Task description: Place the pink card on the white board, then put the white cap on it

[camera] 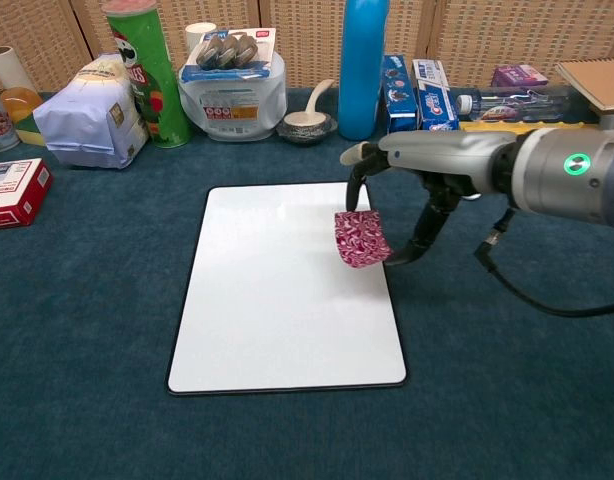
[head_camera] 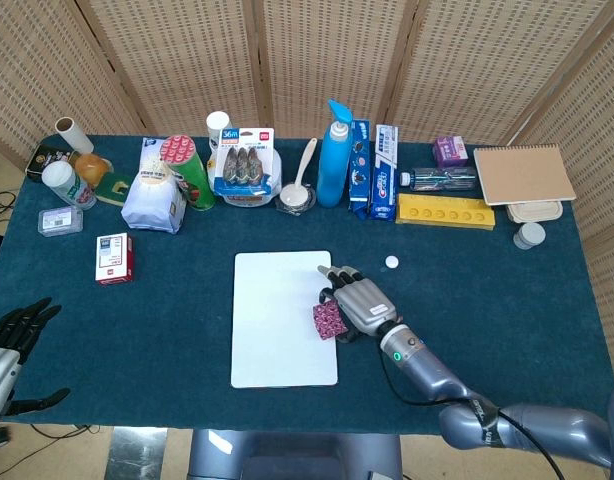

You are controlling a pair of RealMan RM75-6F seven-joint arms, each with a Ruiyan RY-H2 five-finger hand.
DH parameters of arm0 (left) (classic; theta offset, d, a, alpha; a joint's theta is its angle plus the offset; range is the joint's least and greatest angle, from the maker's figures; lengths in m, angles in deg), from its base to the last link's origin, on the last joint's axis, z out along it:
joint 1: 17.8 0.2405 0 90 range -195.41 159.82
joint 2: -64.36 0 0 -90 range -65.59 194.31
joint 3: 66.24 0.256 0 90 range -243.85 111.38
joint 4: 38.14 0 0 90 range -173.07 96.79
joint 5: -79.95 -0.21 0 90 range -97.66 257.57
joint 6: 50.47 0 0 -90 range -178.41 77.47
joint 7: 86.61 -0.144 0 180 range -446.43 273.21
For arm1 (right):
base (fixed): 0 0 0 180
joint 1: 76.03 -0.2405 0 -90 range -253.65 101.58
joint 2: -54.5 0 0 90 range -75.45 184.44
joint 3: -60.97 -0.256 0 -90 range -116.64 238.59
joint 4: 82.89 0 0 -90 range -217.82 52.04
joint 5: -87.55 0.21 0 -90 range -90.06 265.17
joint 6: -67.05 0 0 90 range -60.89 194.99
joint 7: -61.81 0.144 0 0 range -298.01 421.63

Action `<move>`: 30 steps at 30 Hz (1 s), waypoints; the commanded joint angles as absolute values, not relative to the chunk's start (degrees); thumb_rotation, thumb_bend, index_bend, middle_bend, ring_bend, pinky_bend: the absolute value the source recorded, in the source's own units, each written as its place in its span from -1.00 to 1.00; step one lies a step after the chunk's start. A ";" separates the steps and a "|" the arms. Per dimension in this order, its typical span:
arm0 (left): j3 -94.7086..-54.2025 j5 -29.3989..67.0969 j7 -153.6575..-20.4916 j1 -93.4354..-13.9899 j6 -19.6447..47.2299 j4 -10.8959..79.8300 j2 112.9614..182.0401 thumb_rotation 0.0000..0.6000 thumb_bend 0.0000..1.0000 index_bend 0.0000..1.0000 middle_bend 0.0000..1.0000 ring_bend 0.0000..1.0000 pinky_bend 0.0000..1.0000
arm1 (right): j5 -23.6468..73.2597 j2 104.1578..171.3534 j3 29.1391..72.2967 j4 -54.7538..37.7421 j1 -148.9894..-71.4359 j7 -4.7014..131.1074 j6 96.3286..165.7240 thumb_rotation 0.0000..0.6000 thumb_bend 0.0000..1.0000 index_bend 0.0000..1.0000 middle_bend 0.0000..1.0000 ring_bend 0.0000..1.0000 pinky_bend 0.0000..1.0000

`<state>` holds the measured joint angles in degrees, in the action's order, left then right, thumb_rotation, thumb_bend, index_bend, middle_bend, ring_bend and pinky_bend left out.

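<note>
Right hand (camera: 427,190) fingers (camera: 359,180) pinch pink card (camera: 360,238) above white board (camera: 277,300) | left hand (head_camera: 12,335) fingers spread, empty | "36m" pack (head_camera: 242,160)

smooth white board (camera: 277,300), matt cloth table (camera: 507,400)

The left robot hand (head_camera: 15,335) is cut off by the head view's left edge

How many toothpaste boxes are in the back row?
2: both lying side by side right of the blue bottle, a darker blue box next to it and a white Crest box beyond. Others may be hidden.
</note>
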<state>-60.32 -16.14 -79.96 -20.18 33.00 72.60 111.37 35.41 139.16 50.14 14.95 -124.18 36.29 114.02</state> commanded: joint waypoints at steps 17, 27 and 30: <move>-60.80 -15.00 -78.07 -19.99 33.79 72.28 110.70 1.00 -0.89 -1.00 -1.00 -1.00 -1.00 | 57.41 152.24 48.02 13.37 -133.15 21.00 129.69 1.00 -0.48 -0.44 -1.00 -1.00 -0.99; -60.68 -15.10 -78.15 -19.74 33.98 72.16 110.58 1.00 -0.89 -1.00 -1.00 -1.00 -1.00 | 59.12 152.31 47.69 15.67 -133.32 19.53 131.91 1.00 -0.75 -0.76 -1.00 -1.00 -0.87; -60.68 -15.37 -77.94 -19.66 34.24 72.06 110.56 1.00 -0.89 -1.00 -1.00 -1.00 -1.00 | 57.58 150.50 47.65 17.95 -132.52 20.62 132.10 1.00 -0.75 -0.76 -1.00 -1.00 -0.87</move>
